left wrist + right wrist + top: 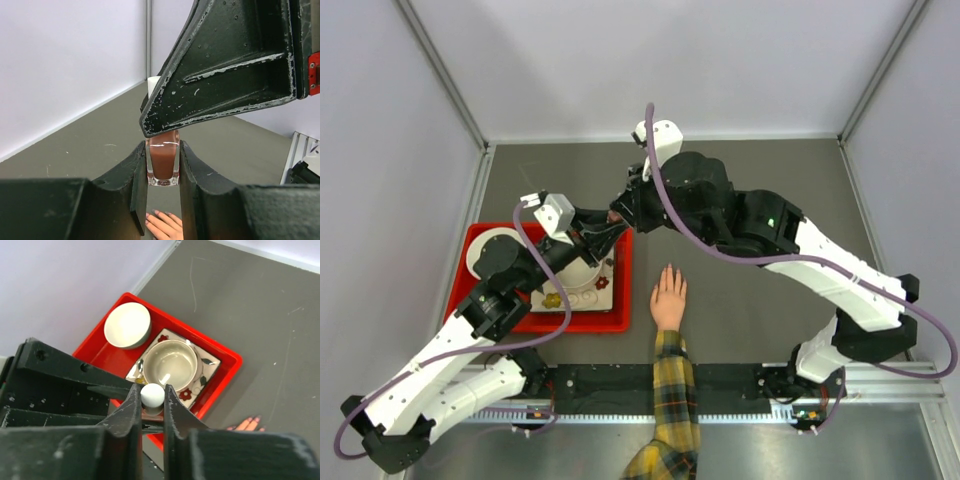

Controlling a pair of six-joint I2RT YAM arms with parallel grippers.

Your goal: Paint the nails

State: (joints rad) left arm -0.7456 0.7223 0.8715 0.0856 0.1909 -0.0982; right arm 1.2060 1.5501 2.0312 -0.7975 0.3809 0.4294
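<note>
Grey table (760, 170): both arms reach in from the near edge and meet above the far right corner of the red tray (595, 322), which lies on the left half.

Human hand (669, 295), yellow-and-dark plaid sleeve (670, 400): flat on the table, palm down, fingers pointing far, just right of the tray and apart from it. It is near and slightly right of the two grippers.

Tray contents: a square floral plate (207, 365) carrying a pale glazed bowl (170, 365), and a plain white bowl (127, 325) in the far left corner.

Left gripper (163, 160): clamped on a small glass nail polish bottle (162, 167) of brown-red polish, held upright above the table.

Right gripper (151, 400): directly over the bottle, fingers pressed together on its round white cap (152, 394).

The nails (257, 418): on the fingertips of the resting hand, on the table below the bottle. They read pinkish in the right wrist view. Neither gripper touches them.
</note>
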